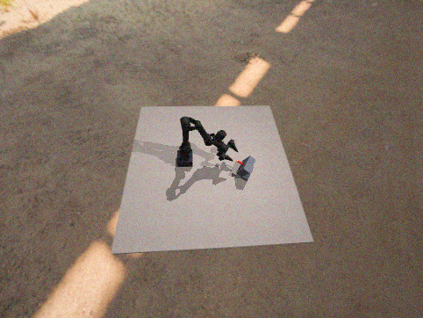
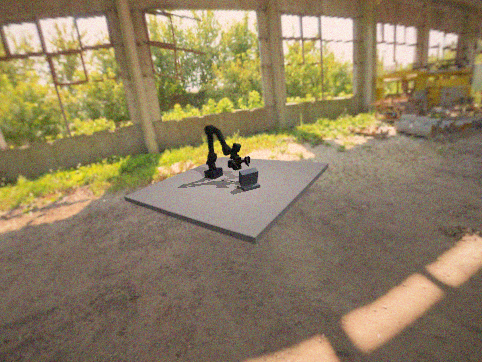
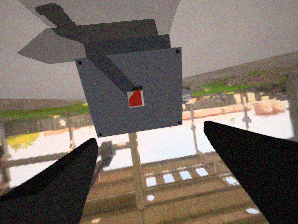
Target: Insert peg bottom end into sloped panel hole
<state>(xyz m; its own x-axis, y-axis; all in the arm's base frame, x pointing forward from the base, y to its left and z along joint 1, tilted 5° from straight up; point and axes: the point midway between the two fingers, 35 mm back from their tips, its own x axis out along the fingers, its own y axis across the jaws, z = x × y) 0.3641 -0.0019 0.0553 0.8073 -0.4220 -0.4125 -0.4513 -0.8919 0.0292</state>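
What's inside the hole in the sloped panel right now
The red peg sits in the hole of the grey panel; only its square outer end shows. The rest, and the hole's bottom, are hidden. The gripper is open, clear of it.
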